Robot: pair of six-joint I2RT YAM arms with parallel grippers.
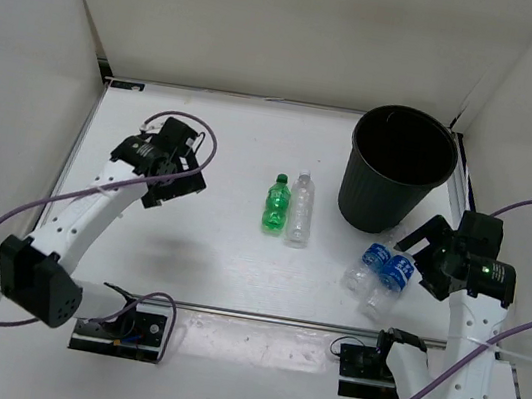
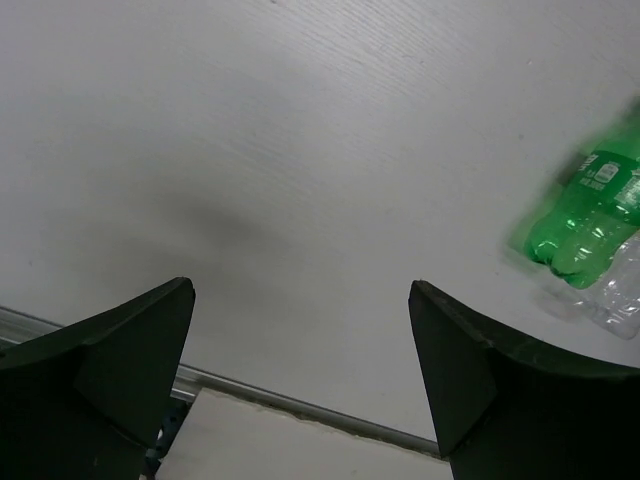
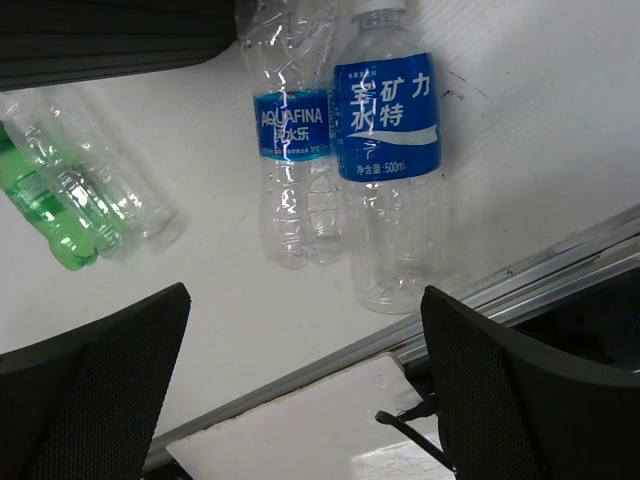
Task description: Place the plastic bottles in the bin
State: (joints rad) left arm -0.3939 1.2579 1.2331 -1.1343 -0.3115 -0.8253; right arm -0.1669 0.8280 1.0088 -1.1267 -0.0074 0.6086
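Black fingers of the right gripper (image 3: pixel 303 298) spread wide over the blue-labelled bottles (image 3: pixel 388 120), which lie side by side, seemingly touching. Beside it the left gripper (image 2: pixel 300 290) hangs equally parted above the bare table (image 2: pixel 300 120). Further out, the green bottle (image 1: pixel 276 203), likely the first pick, and clear bottle (image 1: pixel 301 210) lie together. Beyond, the bin (image 1: pixel 387 204) stands upright, its mouth ready for drops.

A clear blue-labelled Aquafina bottle (image 3: pixel 292 150) lies touching a wider clear blue-labelled bottle (image 3: pixel 388 170) on the white table (image 3: pixel 560 120). Farther left, a translucent green plastic bottle (image 3: pixel 40 205) lies against a plain clear plastic bottle (image 3: pixel 100 180). The right gripper (image 3: pixel 303 310) gapes wide, empty. The dark ribbed surface (image 3: pixel 120 35) at top left is possibly the bin.
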